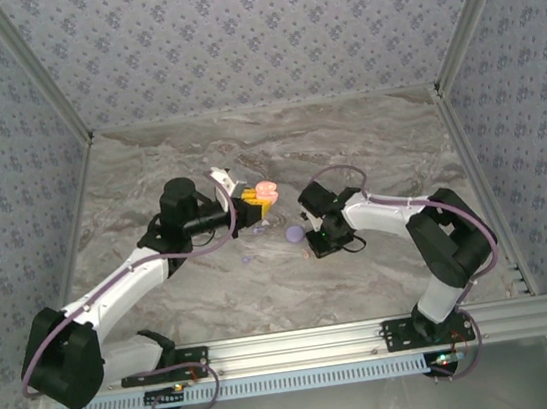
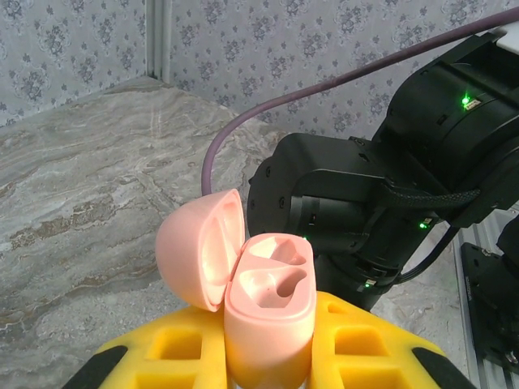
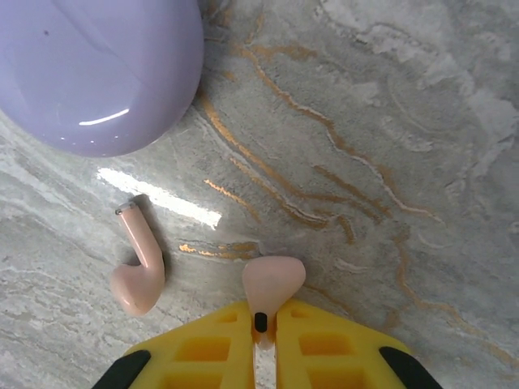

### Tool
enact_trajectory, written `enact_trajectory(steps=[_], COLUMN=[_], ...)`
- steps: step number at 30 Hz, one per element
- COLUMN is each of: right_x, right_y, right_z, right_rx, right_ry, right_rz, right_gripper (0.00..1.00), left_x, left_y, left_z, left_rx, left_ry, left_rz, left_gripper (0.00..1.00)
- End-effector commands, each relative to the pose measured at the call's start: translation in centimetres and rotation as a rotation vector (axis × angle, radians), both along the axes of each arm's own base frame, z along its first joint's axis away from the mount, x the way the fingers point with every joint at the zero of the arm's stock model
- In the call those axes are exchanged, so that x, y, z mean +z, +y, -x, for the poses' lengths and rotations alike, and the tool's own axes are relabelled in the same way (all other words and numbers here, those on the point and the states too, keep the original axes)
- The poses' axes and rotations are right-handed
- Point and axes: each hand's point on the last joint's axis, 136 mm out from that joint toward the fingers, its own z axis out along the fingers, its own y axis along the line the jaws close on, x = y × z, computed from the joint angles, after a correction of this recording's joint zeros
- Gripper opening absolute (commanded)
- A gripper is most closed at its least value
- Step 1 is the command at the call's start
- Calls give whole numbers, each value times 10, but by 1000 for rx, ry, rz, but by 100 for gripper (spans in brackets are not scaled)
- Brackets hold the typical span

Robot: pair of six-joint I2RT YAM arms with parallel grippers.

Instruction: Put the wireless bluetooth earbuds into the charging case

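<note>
While the left claw (image 2: 268,369) pinches the open case (image 2: 268,312) ready for loading, the right claw (image 3: 260,344) pinches 1 pink earbud (image 3: 274,279).

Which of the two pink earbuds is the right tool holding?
The earbud pinched in the right tool; the other earbud lies loose on the table, near the lavender case.

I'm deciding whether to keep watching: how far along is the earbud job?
Done: the pink case is open, held in the left tool, both sockets empty. In hand: the right tool pinches one earbud. Left: seat it, then fetch the other earbud lying on the table.
</note>
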Motion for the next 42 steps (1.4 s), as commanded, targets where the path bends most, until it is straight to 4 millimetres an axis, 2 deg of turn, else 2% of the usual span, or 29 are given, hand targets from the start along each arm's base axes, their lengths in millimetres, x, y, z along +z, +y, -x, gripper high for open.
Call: enact_trajectory(steps=[1,9,17,26,30,35,39,42], right_x=[7,16,9,-1,8,25,32,30], right_y=[-15,-33,-54,-56,-56,-58,-58,-59], right_z=[-14,-53,-83,-89,-90,-95,-104,-102], right_rx=[-76,-220,-319,-307,-306,-302,-303,-294], right_ry=[-58,-112,-86,-49,-65,-99,-120,-98], right_rz=[67,48,36,35,29,19,16,26], right_gripper=[10,11,13,19,32,43,46,46], left_x=[11,11,9,6,8,7,8,8], left_y=[0,2,4,4,4,4,4,3], left_z=[6,5,2,1,1,1,1,1], left_rx=[-8,10,28,33,35,34,34,33], left_ry=[-42,-43,-41,-37,-39,-39,-40,-38], left_rz=[16,16,12,6,7,4,6,6], left_gripper=[18,18,18,18,18,19,19,19])
